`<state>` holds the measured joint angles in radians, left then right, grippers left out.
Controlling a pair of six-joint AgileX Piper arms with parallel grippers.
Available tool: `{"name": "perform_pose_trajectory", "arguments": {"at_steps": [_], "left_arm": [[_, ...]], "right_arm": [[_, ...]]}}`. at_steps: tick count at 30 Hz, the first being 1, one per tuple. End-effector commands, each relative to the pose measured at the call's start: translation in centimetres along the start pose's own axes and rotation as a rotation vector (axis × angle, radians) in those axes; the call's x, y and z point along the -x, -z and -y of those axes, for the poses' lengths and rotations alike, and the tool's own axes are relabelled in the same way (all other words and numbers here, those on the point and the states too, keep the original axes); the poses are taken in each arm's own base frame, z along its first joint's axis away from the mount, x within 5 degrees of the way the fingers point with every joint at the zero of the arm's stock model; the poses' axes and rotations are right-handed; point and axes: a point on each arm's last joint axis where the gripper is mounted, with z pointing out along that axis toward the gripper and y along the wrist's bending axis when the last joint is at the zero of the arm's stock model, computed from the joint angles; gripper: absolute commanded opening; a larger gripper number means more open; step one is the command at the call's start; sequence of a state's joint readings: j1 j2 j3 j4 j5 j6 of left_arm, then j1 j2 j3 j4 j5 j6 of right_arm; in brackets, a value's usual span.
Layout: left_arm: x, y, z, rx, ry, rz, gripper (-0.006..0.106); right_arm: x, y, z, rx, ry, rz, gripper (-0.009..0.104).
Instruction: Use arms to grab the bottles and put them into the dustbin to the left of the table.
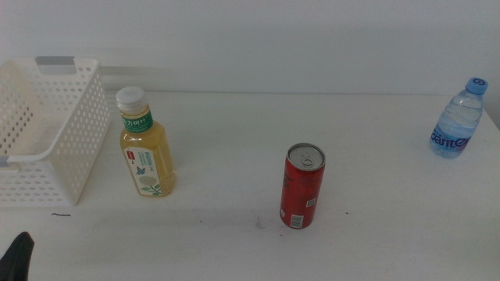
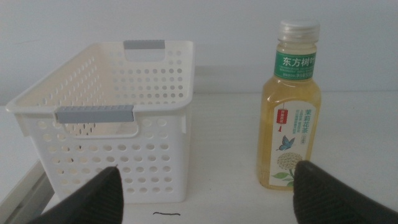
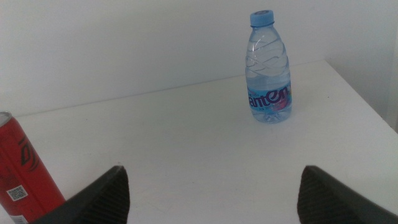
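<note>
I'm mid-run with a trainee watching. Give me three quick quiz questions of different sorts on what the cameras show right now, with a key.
1. True or false: the tea bottle lies on its side inside the basket.
2. Which drink stands nearest the table's right edge in the middle view? A) the red can B) the water bottle C) the tea bottle
3. Fill in: the left gripper and the right gripper both have their jaws ____, holding nothing.

Key: 1 false, it stands upright on the table just right of the basket; 2 B; 3 open.
</note>
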<state>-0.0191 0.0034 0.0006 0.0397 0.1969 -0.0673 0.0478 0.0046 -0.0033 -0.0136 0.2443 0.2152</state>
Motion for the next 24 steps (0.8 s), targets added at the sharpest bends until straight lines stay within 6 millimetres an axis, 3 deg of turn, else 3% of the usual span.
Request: {"name": "perform_pose_trajectory", "arguments": {"at_steps": [1, 4, 7, 12, 18, 21, 24], "left_arm": [[0.2, 0.0, 0.0, -0.003, 0.012, 0.018, 0.094], [0.2, 0.0, 0.0, -0.005, 0.024, 0.018, 0.094], [0.4, -1.0, 0.9, -0.123, 0.013, -0.014, 0.094], [0.3, -4.3, 4.4, -0.405, -0.005, -0.083, 0.094], [-1.5, -6.7, 9.3, -0.654, -0.011, -0.048, 0.094], [-3.1, -7.6, 10.6, -0.699, -0.014, -0.046, 0.094], [-5.5, -8.3, 11.3, -0.716, -0.019, -0.205, 0.094]], "right_arm": [[0.0, 0.0, 0.0, -0.006, 0.006, 0.015, 0.07], [0.0, 0.0, 0.0, -0.006, 0.006, 0.015, 0.07], [0.0, 0.0, 0.0, -0.006, 0.006, 0.015, 0.07], [0.0, 0.0, 0.0, -0.006, 0.006, 0.015, 0.07], [0.0, 0.0, 0.0, -0.006, 0.006, 0.015, 0.07], [0.0, 0.0, 0.0, -0.006, 0.006, 0.015, 0.07], [0.0, 0.0, 0.0, -0.006, 0.006, 0.015, 0.07]]}}
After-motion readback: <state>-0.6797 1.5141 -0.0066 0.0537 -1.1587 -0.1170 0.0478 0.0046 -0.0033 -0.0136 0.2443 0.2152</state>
